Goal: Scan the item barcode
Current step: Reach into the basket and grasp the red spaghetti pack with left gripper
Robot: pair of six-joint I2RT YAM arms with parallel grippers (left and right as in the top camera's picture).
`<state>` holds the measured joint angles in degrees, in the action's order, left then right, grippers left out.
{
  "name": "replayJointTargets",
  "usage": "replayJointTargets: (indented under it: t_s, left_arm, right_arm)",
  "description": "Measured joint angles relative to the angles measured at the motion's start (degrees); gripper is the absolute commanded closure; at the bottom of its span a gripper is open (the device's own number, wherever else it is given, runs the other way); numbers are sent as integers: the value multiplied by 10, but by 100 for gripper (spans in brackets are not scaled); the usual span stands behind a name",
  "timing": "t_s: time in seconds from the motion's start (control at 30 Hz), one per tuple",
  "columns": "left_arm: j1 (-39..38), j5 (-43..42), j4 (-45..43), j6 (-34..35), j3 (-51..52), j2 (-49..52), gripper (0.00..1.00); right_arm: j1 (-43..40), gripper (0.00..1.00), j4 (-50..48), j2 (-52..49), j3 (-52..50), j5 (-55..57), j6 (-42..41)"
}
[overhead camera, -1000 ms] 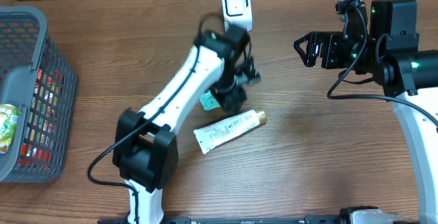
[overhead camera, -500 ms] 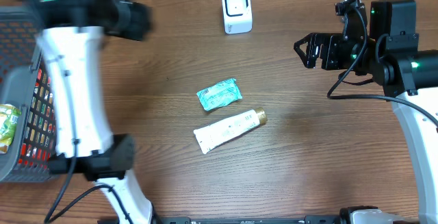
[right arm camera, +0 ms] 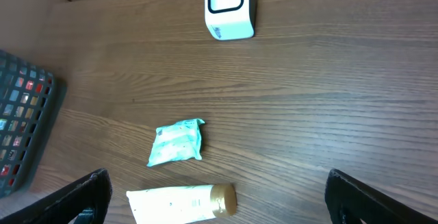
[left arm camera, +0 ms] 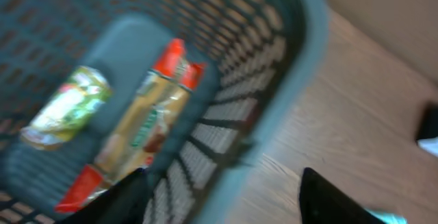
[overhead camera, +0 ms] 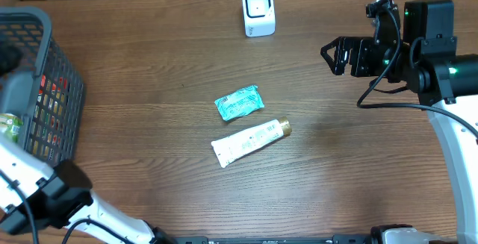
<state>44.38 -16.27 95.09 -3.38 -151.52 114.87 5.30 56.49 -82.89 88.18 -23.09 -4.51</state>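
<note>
Hovering above the grey plastic mesh basket (left arm camera: 304, 39), the left gripper (left arm camera: 220, 183) stood spread and empty; the long red-and-tan foil packet (left arm camera: 137, 121) lay on the basket's floor directly ahead, its length slanting away from the fingers (left arm camera: 328, 196). The right gripper (right arm camera: 217, 196), likewise spread wide, hung well outside the basket.

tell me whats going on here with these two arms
Nothing is held. The left gripper hangs open over the grey mesh basket at the left. The right gripper hovers open at the right. The teal crinkled sachet and the white tube with a gold cap lie on the wooden table, apart from the white barcode scanner.
</note>
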Motion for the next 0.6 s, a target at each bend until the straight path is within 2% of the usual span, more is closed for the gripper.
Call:
replayJointTargets:
  t_s: [0.23,0.37,0.6]
  left_arm:
    - [80,-6,-31,-23,58,-1,26]
    - [86,21,-59,-34,123,2,25]
    - [80,48,-158,-52,250,47,23]
  right_arm:
    - [0,0,0,0,0,0,0]
    - [0,0,1,0,0,0,0]
    - [0,0,3,0,0,0,0]
